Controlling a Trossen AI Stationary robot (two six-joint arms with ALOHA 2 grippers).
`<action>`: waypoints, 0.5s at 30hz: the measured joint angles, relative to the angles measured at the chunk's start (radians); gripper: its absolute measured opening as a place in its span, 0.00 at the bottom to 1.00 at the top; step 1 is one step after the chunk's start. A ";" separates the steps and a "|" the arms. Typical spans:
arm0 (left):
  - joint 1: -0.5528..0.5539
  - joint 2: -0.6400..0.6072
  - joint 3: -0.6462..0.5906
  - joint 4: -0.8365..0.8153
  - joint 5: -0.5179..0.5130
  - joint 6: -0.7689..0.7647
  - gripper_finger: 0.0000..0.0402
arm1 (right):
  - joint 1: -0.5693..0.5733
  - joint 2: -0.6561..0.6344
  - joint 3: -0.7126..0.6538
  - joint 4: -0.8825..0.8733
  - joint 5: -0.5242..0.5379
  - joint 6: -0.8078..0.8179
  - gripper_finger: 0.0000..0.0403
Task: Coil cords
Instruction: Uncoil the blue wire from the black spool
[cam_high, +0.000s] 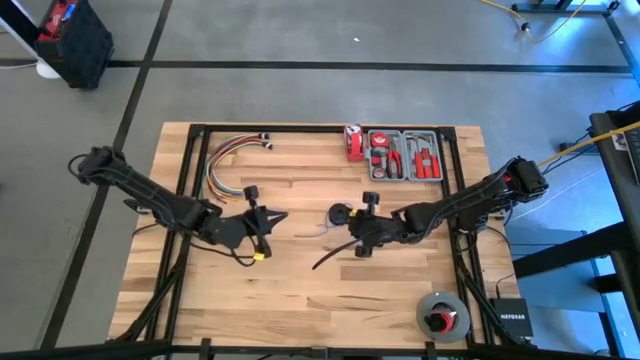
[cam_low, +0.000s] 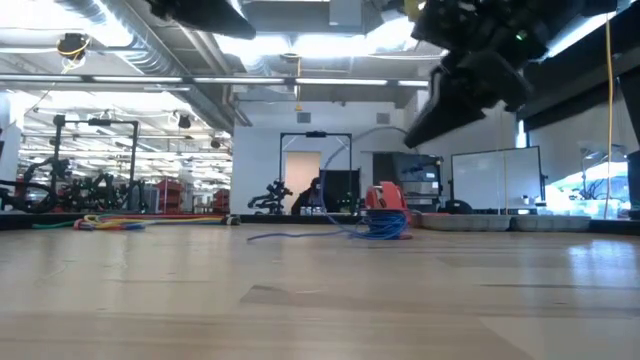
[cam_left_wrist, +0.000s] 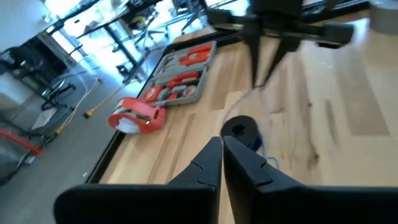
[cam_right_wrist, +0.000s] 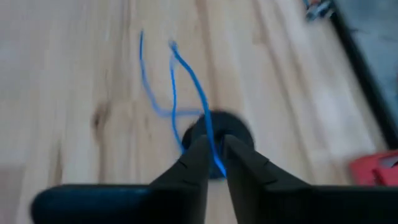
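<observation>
A thin blue cord (cam_right_wrist: 186, 74) lies slack on the wooden table in loose loops. It runs to a small black disc (cam_right_wrist: 217, 127) near the table's middle (cam_high: 340, 212). My right gripper (cam_right_wrist: 216, 155) hovers just short of the disc, slanting down. Its fingers stand slightly apart with the cord between them. In the low view the cord (cam_low: 385, 228) shows as a small heap with a strand trailing left. My left gripper (cam_left_wrist: 222, 149) is shut and empty. It hangs above the table left of the disc (cam_left_wrist: 239, 127), pointing toward it. My right gripper has a strand of the blue cord (cam_right_wrist: 211, 140) running between its two fingers, which come slanting down from the table's right. The gap is wider than the cord, and I cannot tell whether either finger touches it.
A bundle of coloured wires (cam_high: 230, 160) lies at the far left. A red tape measure (cam_high: 353, 143) and a grey tray of red-handled tools (cam_high: 405, 155) sit at the far edge. A roll (cam_high: 442, 315) sits near the right front corner.
</observation>
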 joint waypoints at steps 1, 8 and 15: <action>0.011 0.009 0.000 0.004 0.000 -0.016 0.04 | 0.000 0.000 0.000 -0.028 -0.013 0.019 0.15; 0.109 0.086 0.000 0.015 0.018 -0.138 0.21 | 0.001 0.000 -0.021 -0.215 -0.091 0.215 0.32; 0.262 0.234 0.000 0.223 0.345 -0.147 0.33 | 0.028 0.000 -0.200 0.059 -0.063 0.216 0.38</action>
